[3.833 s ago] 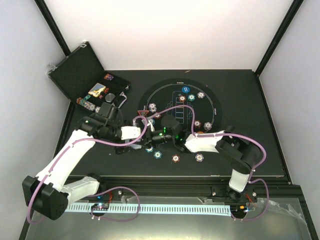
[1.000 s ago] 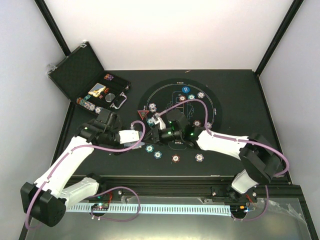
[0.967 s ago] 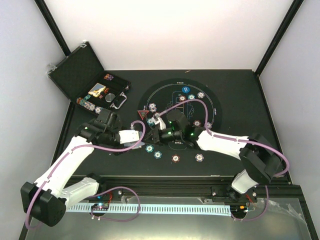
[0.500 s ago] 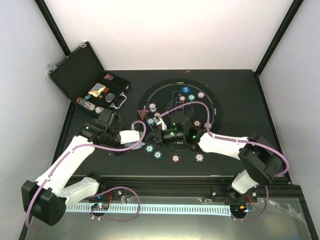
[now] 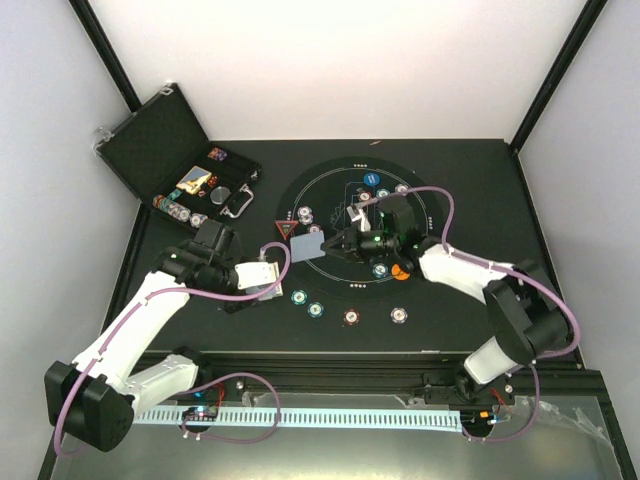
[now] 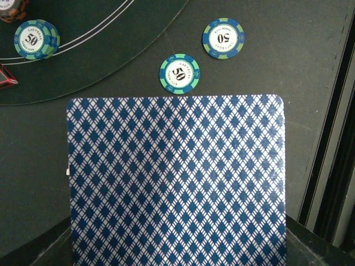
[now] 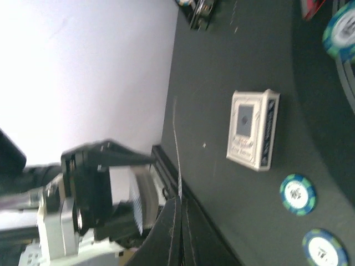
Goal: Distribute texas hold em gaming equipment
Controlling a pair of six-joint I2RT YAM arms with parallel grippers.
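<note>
My right fingers (image 7: pixel 165 244) are pinched tight on the near end of a single playing card (image 5: pixel 308 247). From my wrist it shows edge-on, a thin pale line running straight out ahead. My left fingers (image 6: pixel 316 252) are closed on the blue-diamond-backed cards (image 6: pixel 175 177), held flat above the desk (image 6: pixel 310 66). Whether that is one card or a stack I cannot tell.

So little of the single card is gripped that a quick swing could pivot it or slide it free. Just past its free end sit the red triangle marker (image 5: pixel 285 228) and a white-grey chip (image 5: pixel 305 213) near the rim of the round mat (image 5: pixel 325 190). A careless lowering could catch a corner on either one. If my left hand holds a stack, any forward tilt could let the top cards slip onto the teal chips (image 6: pixel 179 73) lying just beyond the leading edge.

The single card lies close to level. I judge its long axis carries on outward from my fingertips, with the free end toward my left arm's side. The left cards sit back up with a short edge leading, so their long axis probably runs out along the fingers too.
</note>
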